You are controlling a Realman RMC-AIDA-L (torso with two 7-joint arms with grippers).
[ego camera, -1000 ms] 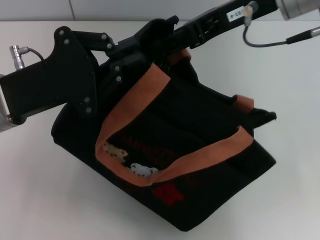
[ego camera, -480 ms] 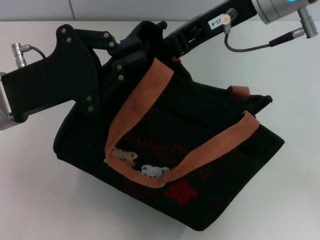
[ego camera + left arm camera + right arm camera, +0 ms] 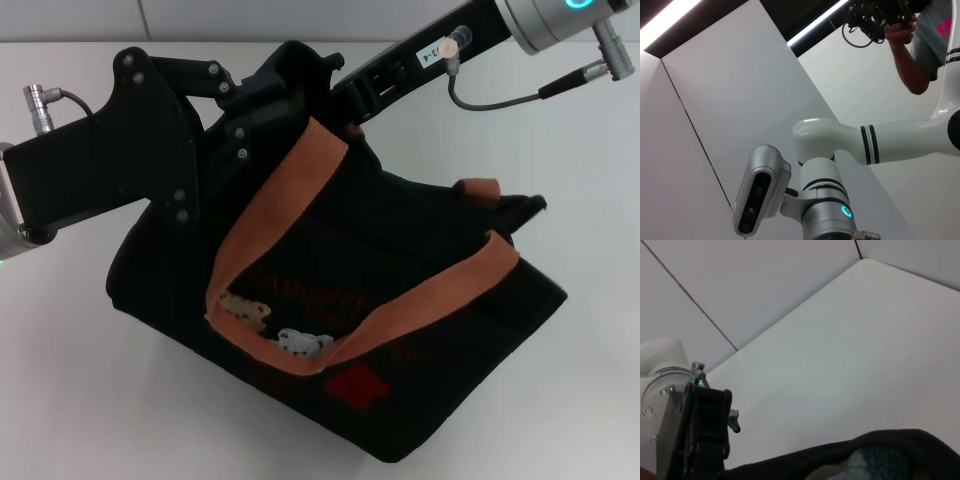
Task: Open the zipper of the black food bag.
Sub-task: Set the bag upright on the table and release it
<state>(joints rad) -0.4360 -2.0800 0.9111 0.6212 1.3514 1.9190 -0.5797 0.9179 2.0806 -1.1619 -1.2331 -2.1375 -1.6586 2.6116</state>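
We see the boxy black fabric food bag (image 3: 400, 330) on the white surface (image 3: 80, 400). Left gripper (image 3: 262, 100) and right gripper (image 3: 335, 90) meet at its rear top corner; the left gripper is closed on the bag, but we cannot tell the right gripper's state.

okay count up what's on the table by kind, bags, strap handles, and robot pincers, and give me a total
black food bag: 1
orange-brown strap handles: 2
pincers, left pincer, right pincer, both at the bag's far top corner: 2
Total: 5
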